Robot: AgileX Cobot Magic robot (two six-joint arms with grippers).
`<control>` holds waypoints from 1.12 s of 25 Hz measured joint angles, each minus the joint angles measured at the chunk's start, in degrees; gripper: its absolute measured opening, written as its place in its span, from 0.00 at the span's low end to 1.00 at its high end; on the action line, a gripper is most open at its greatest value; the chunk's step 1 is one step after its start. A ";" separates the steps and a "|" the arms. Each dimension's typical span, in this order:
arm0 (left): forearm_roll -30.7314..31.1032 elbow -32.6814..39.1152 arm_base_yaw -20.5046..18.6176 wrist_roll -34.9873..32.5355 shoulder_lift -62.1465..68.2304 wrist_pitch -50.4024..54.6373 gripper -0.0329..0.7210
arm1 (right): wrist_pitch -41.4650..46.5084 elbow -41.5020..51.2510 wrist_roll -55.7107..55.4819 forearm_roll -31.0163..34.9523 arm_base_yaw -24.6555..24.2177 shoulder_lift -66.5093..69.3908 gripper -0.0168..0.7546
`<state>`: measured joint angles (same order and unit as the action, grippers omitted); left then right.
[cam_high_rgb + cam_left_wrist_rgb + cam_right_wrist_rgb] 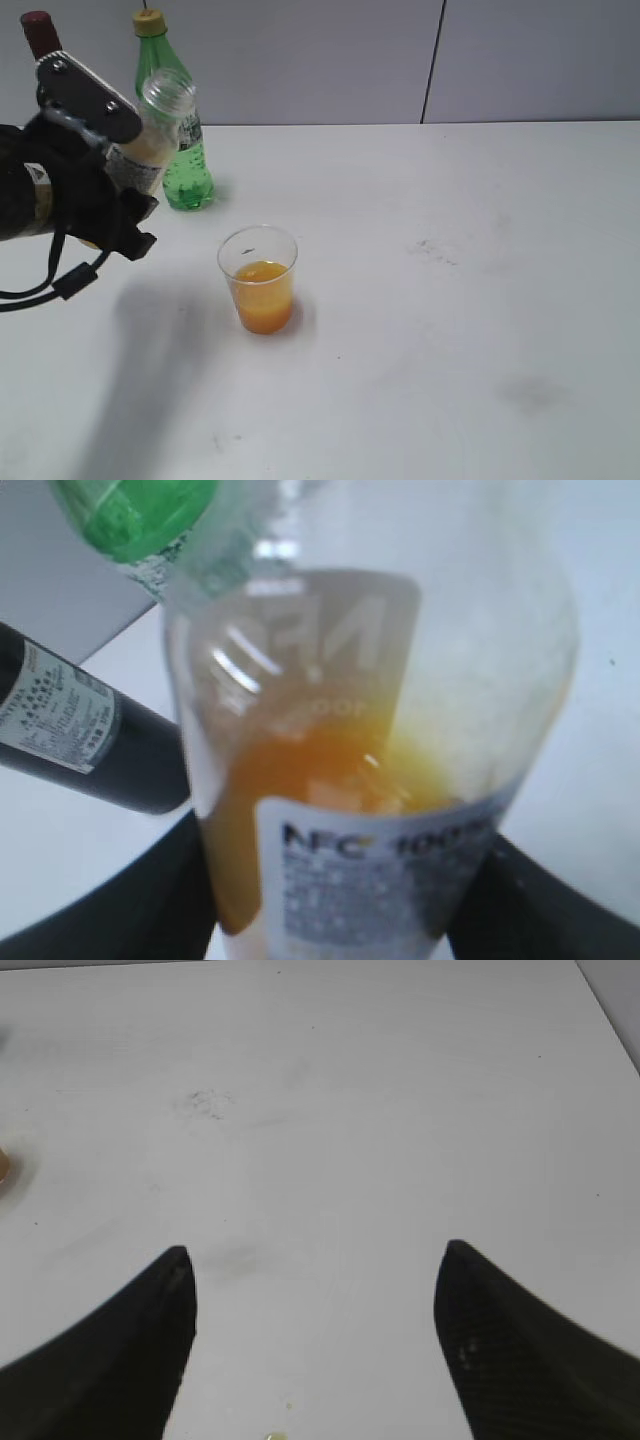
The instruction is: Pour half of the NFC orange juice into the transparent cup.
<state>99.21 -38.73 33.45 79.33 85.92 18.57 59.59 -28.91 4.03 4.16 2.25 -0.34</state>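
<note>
I see my left gripper (120, 195) clamped on the NFC orange juice (152, 135), neck tilted up-right to the left of the transparent cup (259, 277), while only the right wrist view shows my right gripper (315, 1345) spread over bare table (400, 1110).

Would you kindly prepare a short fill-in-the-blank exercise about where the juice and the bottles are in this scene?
1. The left claw is shut on the ____ bottle.
2. The transparent cup holds ____-coloured liquid.
3. The green bottle wears a ____ cap.
4. The right claw is open and holds ____.

Missing words: NFC orange juice; orange; yellow; nothing
</note>
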 joint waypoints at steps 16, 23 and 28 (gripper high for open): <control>-19.70 -7.52 -21.89 -24.22 1.97 -48.28 0.68 | 0.00 0.00 -0.04 0.06 0.00 0.00 0.76; -39.79 -7.84 -24.22 -41.99 8.50 -60.89 0.68 | 0.00 0.00 -0.04 0.06 0.00 0.00 0.76; -46.78 -8.83 -23.63 -48.83 17.80 -69.01 0.68 | 0.00 0.00 -0.04 0.06 0.00 0.00 0.76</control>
<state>52.43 -47.55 9.81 30.50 103.72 -50.44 59.59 -28.91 3.98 4.22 2.25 -0.34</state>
